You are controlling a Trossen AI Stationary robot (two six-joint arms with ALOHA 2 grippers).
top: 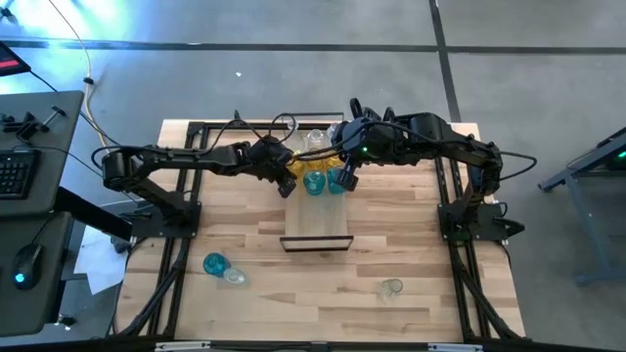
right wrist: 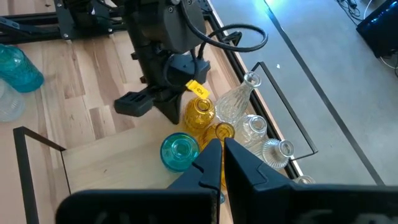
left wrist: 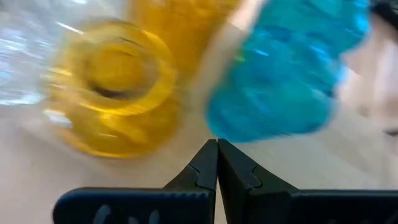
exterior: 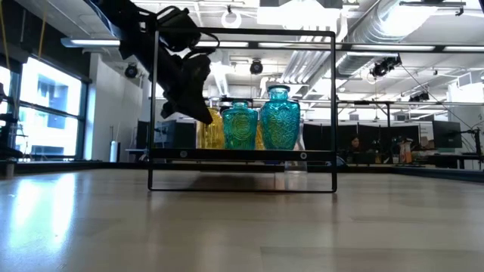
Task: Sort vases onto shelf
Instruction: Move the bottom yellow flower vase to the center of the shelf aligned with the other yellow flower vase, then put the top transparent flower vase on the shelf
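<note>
Both arms meet over a cluster of vases at the table's far middle. Two teal vases (exterior: 240, 125) (exterior: 279, 117) and amber vases (right wrist: 200, 112) stand upright by the far end of the light-wood shelf (top: 316, 235). Clear vases (right wrist: 249, 93) stand behind them. My left gripper (left wrist: 217, 144) is shut and points down between an amber vase (left wrist: 109, 93) and a teal vase (left wrist: 280, 81). No touch shows. My right gripper (right wrist: 222, 148) is shut and empty, and it hovers above the cluster.
A teal vase (top: 214, 263) and a clear vase (top: 235, 277) lie near the table's near left. Another clear vase (top: 391, 287) sits near right. The shelf's thin black frame (exterior: 242, 34) stands in front of the cluster. Bare wood lies around the shelf.
</note>
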